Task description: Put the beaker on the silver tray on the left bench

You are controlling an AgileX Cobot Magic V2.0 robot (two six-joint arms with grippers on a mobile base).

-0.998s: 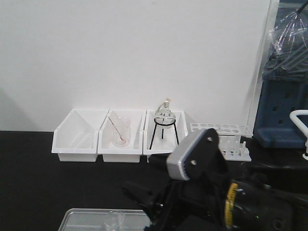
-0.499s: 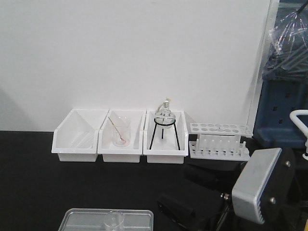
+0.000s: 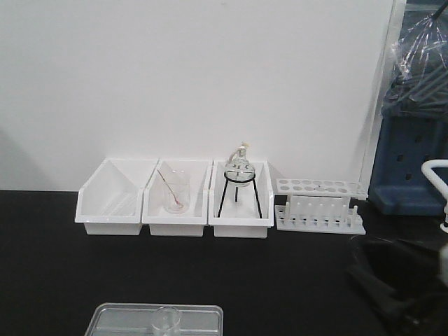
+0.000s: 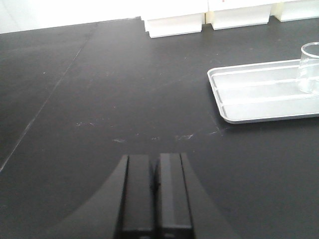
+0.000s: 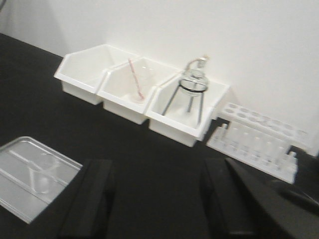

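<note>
The small clear beaker [image 3: 166, 320] stands upright inside the silver tray [image 4: 249, 94], which lies flat on the black worktop [image 4: 109, 89]. Behind it, against the white wall, sit three white bins [image 3: 175, 199] — the middle one holds a beaker with a pinkish rod [image 3: 175, 191]. The left end effector [image 4: 155, 191] has its fingers pressed together, empty, near the tray. The right end effector [image 5: 157, 199] is spread wide, holding nothing.

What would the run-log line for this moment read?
beaker: upright in silver tray | left bench: tray on it | left gripper: shut, empty | right gripper: open, empty, clear of tray
</note>
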